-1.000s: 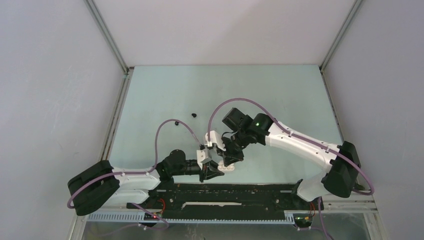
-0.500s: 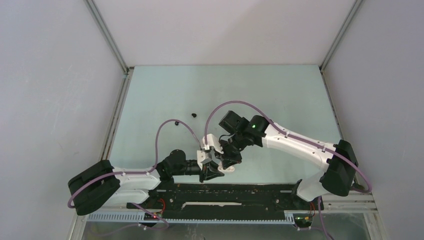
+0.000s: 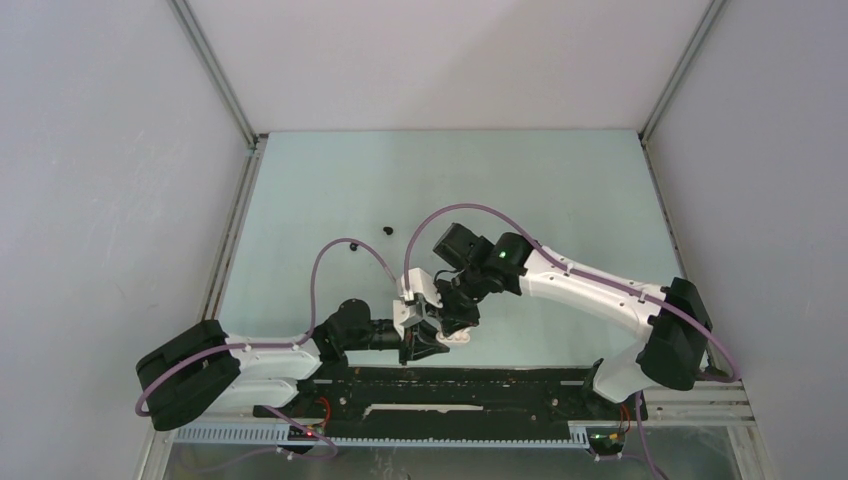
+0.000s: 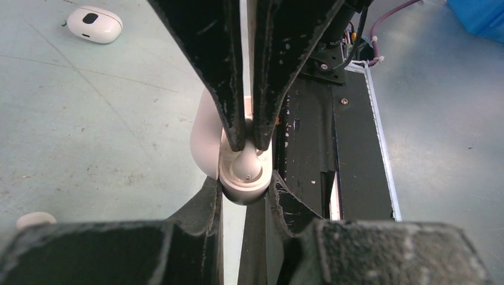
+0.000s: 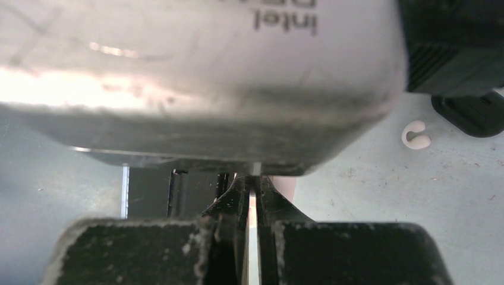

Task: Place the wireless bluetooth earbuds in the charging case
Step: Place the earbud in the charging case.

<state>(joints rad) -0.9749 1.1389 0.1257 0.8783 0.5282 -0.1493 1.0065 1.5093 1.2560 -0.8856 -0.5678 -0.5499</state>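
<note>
Here, at the bottom of the left wrist view, the left claw [image 4: 245, 183] is clenched on the open white charging case [image 4: 241, 195], one finger against each side. A white earbud [image 4: 245, 167] sits in the case's well, in the middle of the frame. Just above it the right claw [image 4: 248, 141] comes down from the top edge with its fingers drawn almost together and their tips touching the top of the bud. Whether they pinch any part of it cannot be told. A black rail [image 4: 356, 148] runs along the right side of the case. At lower left a small white rounded piece [image 4: 34, 219] lies on the tabletop [image 4: 107, 130], half cut off by the claw. Farther off, at upper left, lies a second white case [image 4: 94, 24], closed. The right wrist view is mostly filled by a grey camera housing [image 5: 196, 77], with a white C-shaped ring [image 5: 416, 135] and a black case [image 5: 472, 113] at right. From above, a tiny black piece [image 3: 388, 229] lies beyond both arms.
</note>
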